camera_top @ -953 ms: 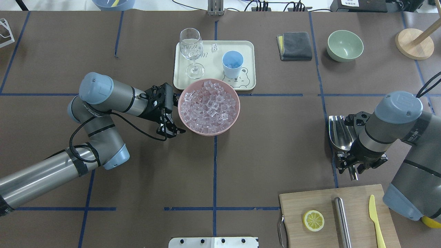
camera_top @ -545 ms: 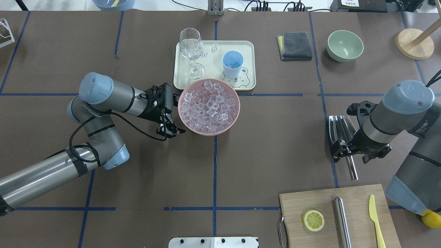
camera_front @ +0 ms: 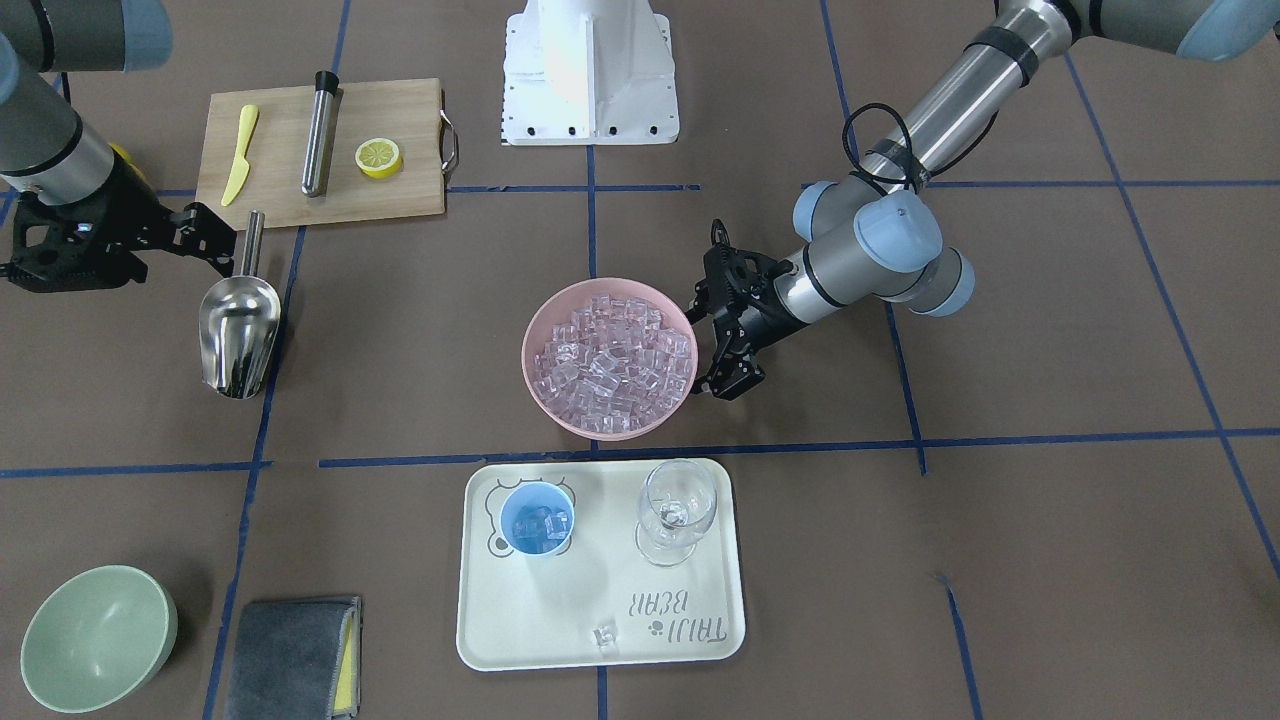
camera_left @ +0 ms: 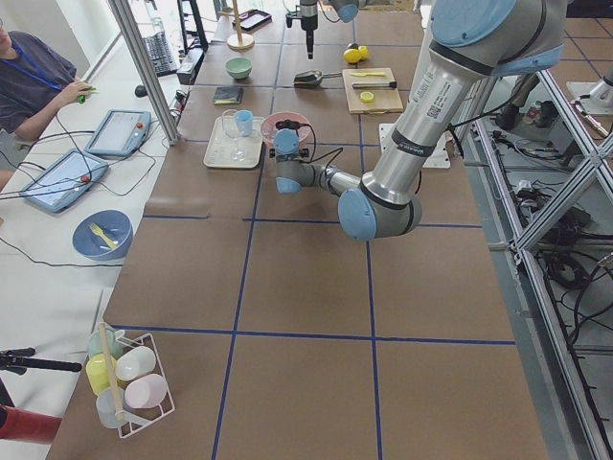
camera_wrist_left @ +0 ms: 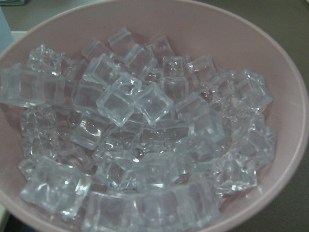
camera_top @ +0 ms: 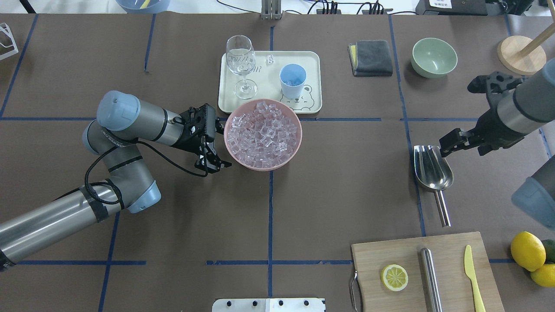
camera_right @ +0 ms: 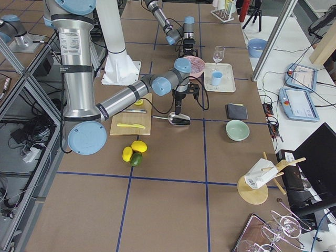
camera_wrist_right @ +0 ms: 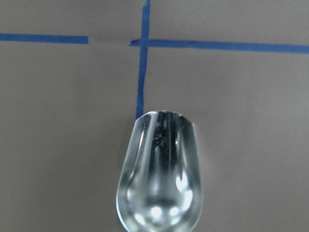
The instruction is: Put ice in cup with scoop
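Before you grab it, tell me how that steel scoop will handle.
The scoop is polished steel, so probably rigid but slippery in a pinch. Its handle is a thin round tube, so it may twist in the grip. The rounded trough lies on the table, so a sideways push would likely rock or slide it.

Scoop (camera_wrist_right: 159, 179): handle cut off by the right wrist view's lower edge. Pink bowl (camera_wrist_left: 289, 106): rim cropped in the left wrist view. Ice (camera_front: 537, 520) inside the cup (camera_front: 538, 552): count unresolvable. Lime (camera_top: 550, 245) at the bench's right edge: half out of frame.
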You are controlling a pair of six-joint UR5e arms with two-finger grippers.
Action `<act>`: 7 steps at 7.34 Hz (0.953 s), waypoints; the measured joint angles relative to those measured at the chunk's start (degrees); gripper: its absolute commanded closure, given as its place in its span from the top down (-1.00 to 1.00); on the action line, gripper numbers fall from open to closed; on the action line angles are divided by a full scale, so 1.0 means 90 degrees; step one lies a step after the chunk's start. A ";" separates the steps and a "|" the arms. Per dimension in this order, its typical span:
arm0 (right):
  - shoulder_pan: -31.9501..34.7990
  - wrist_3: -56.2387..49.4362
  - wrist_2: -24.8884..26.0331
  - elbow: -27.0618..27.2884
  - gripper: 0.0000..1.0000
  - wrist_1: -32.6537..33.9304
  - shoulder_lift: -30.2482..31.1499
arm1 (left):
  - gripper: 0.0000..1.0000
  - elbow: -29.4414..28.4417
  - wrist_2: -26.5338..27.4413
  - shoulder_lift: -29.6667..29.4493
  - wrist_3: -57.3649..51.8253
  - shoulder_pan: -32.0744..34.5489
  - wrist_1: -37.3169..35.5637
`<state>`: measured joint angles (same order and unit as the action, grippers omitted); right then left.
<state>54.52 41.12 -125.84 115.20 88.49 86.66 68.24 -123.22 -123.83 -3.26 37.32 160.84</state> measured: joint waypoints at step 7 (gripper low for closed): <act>0.3417 -0.5980 -0.0655 -0.1681 1.00 0.0171 0.0706 | 0.99 0.0557 -0.0005 0.0839 -0.0043 0.0961 -0.0063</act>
<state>85.28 -12.70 -131.73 100.07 90.03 93.02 73.25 -123.27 -116.27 -3.64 45.97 160.28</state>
